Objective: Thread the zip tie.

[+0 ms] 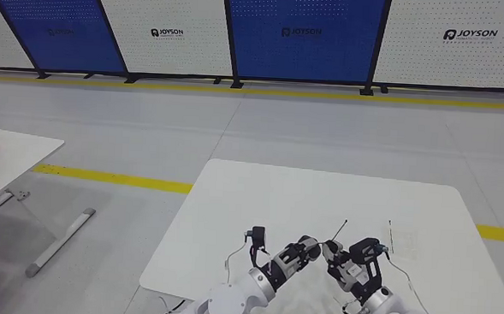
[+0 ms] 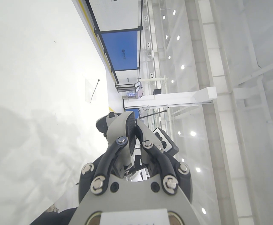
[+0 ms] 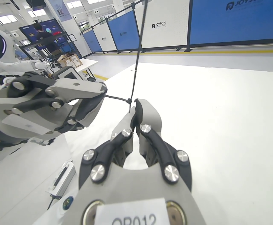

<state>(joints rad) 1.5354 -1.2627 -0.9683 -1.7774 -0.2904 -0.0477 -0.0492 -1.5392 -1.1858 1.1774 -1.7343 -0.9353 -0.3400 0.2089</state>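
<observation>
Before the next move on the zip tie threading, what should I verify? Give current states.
1. left gripper has the zip tie: ok, the strap runs out of its shut fingertips.
2. Strap through the head: looks ok, a short tip pokes out below it.
3. right gripper pinching that tip: cannot tell; it is shut, and the tip ends at the edge of its fingers.
4. Tie clear of the table: ok, it is held in the air.
5. spare zip tie out of the way: ok, it lies flat, apart from both grippers.
</observation>
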